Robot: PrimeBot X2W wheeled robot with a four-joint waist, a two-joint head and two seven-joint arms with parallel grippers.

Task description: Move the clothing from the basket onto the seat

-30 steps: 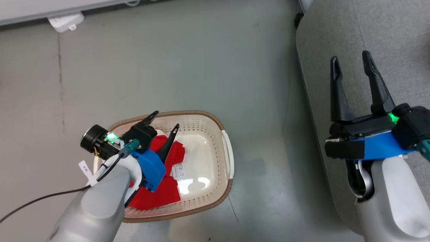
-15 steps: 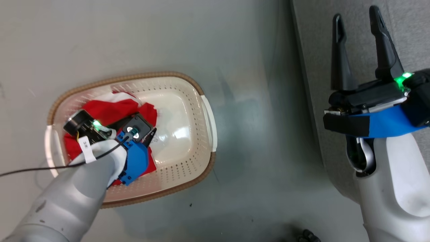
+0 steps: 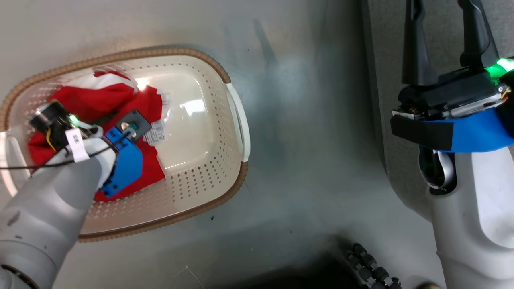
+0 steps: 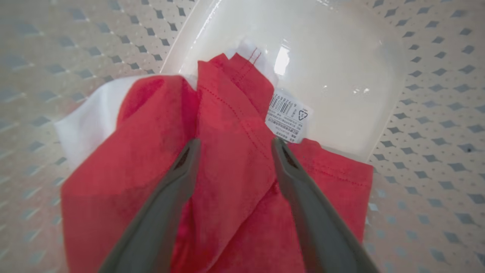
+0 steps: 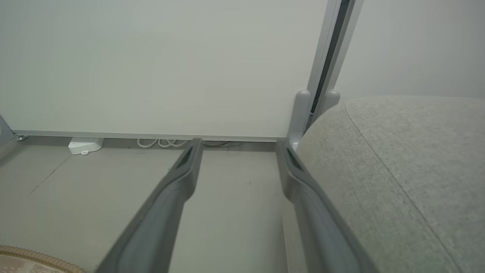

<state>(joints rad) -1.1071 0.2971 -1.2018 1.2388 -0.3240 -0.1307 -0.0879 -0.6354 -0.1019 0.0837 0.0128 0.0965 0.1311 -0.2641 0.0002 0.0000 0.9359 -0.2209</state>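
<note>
Inside the basket [image 3: 192, 188], the left gripper [image 4: 235, 142] is held with its fingers [image 4: 166, 197] apart over the clothing [image 4: 151, 151], a red fold being seen between them. The right gripper [image 5: 238, 143], also spread apart and empty, is held at the edge of the seat [image 5: 398, 159].

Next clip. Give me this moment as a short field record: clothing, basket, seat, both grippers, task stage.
clothing: red fabric bunched at one end of the basket, white label showing
basket: on the grey floor, beside the seat
seat: light grey, to the robot's right
left gripper: open, down inside the basket, straddling a fabric fold
right gripper: open, holding nothing, by the seat's edge
stage: clothing not yet lifted
</note>
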